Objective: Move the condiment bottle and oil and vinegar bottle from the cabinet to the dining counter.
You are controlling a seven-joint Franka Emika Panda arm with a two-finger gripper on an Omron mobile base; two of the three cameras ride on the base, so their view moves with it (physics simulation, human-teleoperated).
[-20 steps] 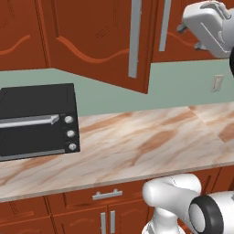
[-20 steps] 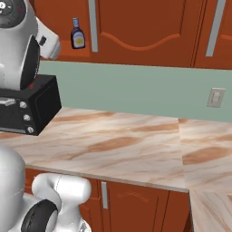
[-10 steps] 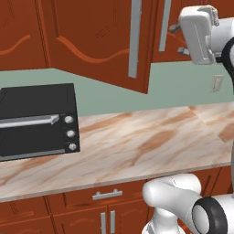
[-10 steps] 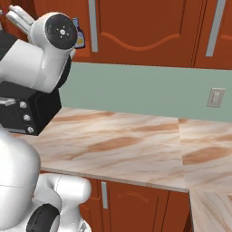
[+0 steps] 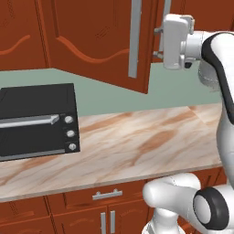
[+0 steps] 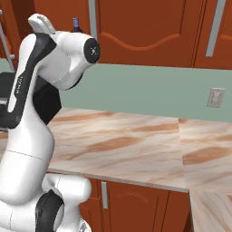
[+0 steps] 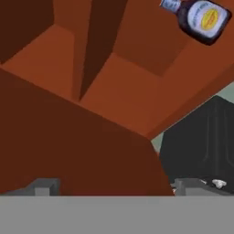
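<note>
The condiment bottle (image 7: 201, 16), squat and dark with a blue cap and a pale label, stands on the cabinet (image 7: 128, 96) shelf at the top right of the hand view. Its blue cap (image 6: 75, 21) peeks out behind my arm in the right base view. My gripper (image 5: 158, 43) is raised to the level of the cabinet (image 5: 91, 36), beside the open door's edge, and is well short of the bottle. Its fingertips (image 7: 43, 186) stand wide apart with nothing between them, so it is open. The oil and vinegar bottle and the dining counter are out of view.
The open cabinet door (image 7: 68, 146) lies close in front of the hand. A black toaster oven (image 5: 36, 121) stands at the left of the marble counter (image 5: 146, 141) below the cabinet. A wall outlet (image 6: 217, 97) is on the green backsplash.
The arm has swung so that the hand turned and moved left toward the cabinet opening. In the right base view the arm now covers most of the bottle. The gripper stayed open.
</note>
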